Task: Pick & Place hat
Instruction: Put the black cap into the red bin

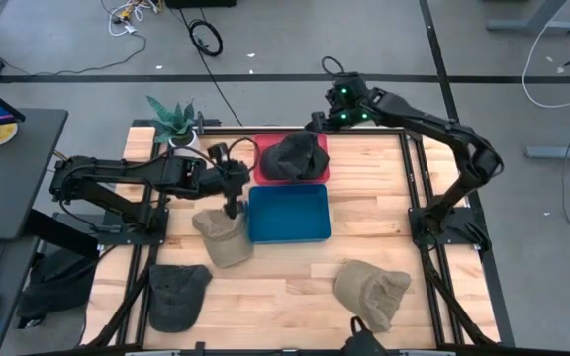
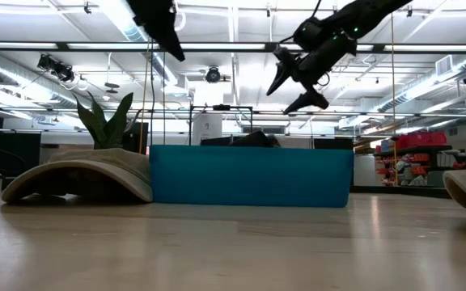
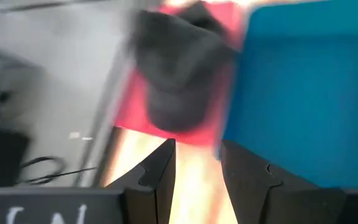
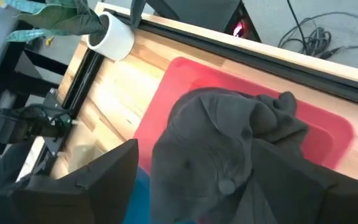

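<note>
A dark grey hat (image 1: pixel 295 156) (image 4: pixel 229 143) lies crumpled in a red tray (image 1: pixel 265 170) at the table's far edge. My right gripper (image 1: pixel 317 123) (image 2: pixel 298 81) hangs open above it, its fingers spread wide on either side and apart from the cloth. A tan hat (image 1: pixel 224 237) (image 2: pixel 79 174) rests brim-down on the table, left of a blue tray (image 1: pixel 288 240). My left gripper (image 1: pixel 233 205) (image 3: pixel 197 174) hovers mostly closed and empty over the tan hat's far side, at the blue tray's left wall. The left wrist view is blurred.
Another tan hat (image 1: pixel 372 292) lies near the table's near right corner and a dark green hat (image 1: pixel 176 295) near the near left corner. A potted plant (image 1: pixel 174 119) stands at the far left corner. Bare wood shows between the two near hats.
</note>
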{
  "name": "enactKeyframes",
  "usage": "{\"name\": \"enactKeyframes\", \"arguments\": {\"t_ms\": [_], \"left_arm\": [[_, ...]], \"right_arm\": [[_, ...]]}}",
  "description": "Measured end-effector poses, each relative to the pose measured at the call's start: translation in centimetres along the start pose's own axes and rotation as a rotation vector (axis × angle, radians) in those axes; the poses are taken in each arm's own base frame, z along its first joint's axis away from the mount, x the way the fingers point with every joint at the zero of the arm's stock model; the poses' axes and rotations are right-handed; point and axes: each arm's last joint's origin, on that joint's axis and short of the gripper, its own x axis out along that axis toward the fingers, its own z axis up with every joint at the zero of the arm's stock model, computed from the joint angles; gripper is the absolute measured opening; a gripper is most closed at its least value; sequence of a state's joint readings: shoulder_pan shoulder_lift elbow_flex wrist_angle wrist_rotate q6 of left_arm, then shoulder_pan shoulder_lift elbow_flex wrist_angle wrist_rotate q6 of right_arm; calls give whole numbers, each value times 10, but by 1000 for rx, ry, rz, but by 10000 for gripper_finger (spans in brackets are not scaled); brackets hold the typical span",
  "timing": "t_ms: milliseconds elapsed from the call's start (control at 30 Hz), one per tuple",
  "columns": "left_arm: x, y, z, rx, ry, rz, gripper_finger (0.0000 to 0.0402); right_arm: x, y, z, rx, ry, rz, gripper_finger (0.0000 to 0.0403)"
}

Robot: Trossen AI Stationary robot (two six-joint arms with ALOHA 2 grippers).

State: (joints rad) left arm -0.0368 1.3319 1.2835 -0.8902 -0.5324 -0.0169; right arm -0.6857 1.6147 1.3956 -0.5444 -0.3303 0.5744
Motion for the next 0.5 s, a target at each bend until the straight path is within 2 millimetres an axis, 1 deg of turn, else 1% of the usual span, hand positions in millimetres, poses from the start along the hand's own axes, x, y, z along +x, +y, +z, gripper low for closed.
{"name": "enactKeyframes", "arguments": {"t_ms": [100, 200, 267, 333, 400, 500], "left_arm": [[-1, -6, -8, 61, 76, -231, 131], [-4, -11, -19, 117, 182, -444, 131], [-8, -14, -28, 132, 278, -539, 130], [-14, -17, -37, 138, 385, -592, 130], [-19, -23, -47, 165, 454, -621, 130], [-24, -36, -64, 228, 465, -652, 130]], "right_arm": [[-11, 4, -5, -13, 21, -8, 306], [-14, 6, -13, -42, 74, -32, 300], [-16, 10, -20, -74, 96, -53, 295], [-15, 16, -26, -99, 115, -70, 290], [-12, 24, -34, -123, 131, -84, 285], [-9, 36, -44, -129, 134, -107, 278]]}}
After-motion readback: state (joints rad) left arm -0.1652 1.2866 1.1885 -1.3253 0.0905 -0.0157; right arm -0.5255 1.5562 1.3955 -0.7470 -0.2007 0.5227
